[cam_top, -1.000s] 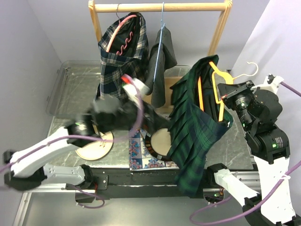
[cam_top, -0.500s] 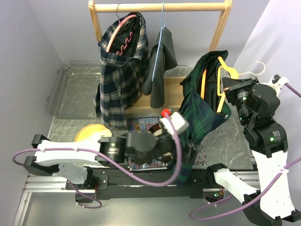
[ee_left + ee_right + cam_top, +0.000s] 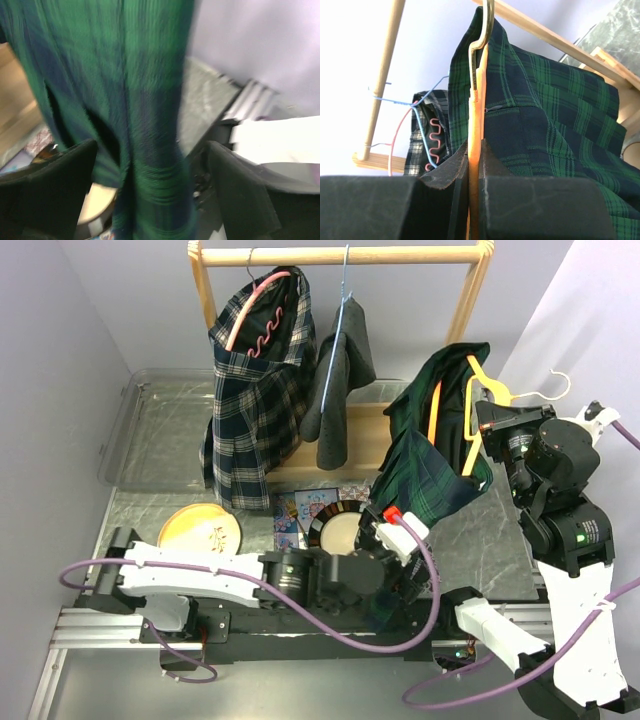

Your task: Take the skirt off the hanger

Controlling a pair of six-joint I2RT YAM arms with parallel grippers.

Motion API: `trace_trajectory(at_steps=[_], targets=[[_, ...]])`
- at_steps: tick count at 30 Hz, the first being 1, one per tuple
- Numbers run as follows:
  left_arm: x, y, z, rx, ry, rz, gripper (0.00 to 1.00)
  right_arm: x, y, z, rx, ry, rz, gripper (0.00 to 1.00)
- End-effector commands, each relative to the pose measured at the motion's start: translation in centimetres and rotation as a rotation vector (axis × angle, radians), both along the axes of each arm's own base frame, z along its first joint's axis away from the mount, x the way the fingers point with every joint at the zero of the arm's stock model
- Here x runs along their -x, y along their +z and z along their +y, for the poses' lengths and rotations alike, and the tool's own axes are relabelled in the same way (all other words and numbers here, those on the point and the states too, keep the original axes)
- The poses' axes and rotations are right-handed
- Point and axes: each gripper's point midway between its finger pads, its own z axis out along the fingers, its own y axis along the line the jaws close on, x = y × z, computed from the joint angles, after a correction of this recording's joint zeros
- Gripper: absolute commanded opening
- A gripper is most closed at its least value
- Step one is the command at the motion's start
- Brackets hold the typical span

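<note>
Skirt [image 3: 425, 465]: dark green and navy plaid. It hangs on the orange hanger [image 3: 472, 410] at the right side of the table, away from the rail, and its hem falls to the table's near edge.
Walls [image 3: 100, 300]: pale and plain, closing the table in at the back and on both sides.
Table [image 3: 165, 435]: grey marbled top with a clear raised rim at the far left.
Wooden rack [image 3: 340, 255]: stands at the back with its rail across the top.
Checked skirt [image 3: 255, 390]: navy and white, on a pink hanger on the rail.
Grey garment [image 3: 335, 390]: beside it, on a thin blue hanger.
Left gripper [image 3: 145, 200]: held well above the table at the near edge with its fingers spread wide. The hem [image 3: 135, 100] hangs between them, but the blur hides whether they touch it.
Right gripper [image 3: 472, 175]: raised at the right, fingers pinched on the hanger's flat orange bar [image 3: 476, 125] just under the hook.
Yellow plate [image 3: 200, 528]: lies flat at the near left.
Patterned mat [image 3: 300, 510]: lies near the plate. Its print is too small to read.
</note>
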Motion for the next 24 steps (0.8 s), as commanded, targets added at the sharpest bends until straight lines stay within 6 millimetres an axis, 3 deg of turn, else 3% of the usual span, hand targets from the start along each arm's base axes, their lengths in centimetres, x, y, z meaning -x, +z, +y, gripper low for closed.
trace_trajectory(at_steps=[1,2,3,6,12,15,18,22,24], targets=[[-1.9,-2.3,1.7,-0.065,0.134,-0.052,0.66,1.8,7.6,0.2,-0.106,0.029,-0.257,0.0],[-2.0,-2.2,1.9,-0.063,0.142,-0.053,0.53,1.7,7.6,0.3,-0.098,0.034,-0.257,0.0],[-2.0,-2.4,2.2,-0.069,0.144,-0.048,0.32,1.8,7.9,0.3,-0.083,0.04,-0.273,0.0],[-2.1,-2.3,3.4,-0.062,0.157,-0.03,0.01,2.4,9.6,0.1,-0.043,0.038,-0.325,0.0],[-2.9,-3.1,7.4,-0.077,0.235,0.001,0.01,3.6,13.7,-0.1,0.014,0.044,-0.39,0.0],[-3.4,-3.7,10.4,-0.075,0.298,0.029,0.01,3.9,14.5,0.0,0.041,0.057,-0.398,0.0],[-3.5,-2.5,12.7,-0.031,0.322,0.045,0.01,4.9,14.9,0.4,0.088,0.092,-0.4,0.0],[-3.1,1.8,15.2,0.086,0.321,0.028,0.01,7.1,13.3,1.9,0.208,0.209,-0.394,0.0],[-2.5,4.8,15.8,0.158,0.271,0.029,0.01,9.1,11.1,3.3,0.3,0.327,-0.375,0.0]])
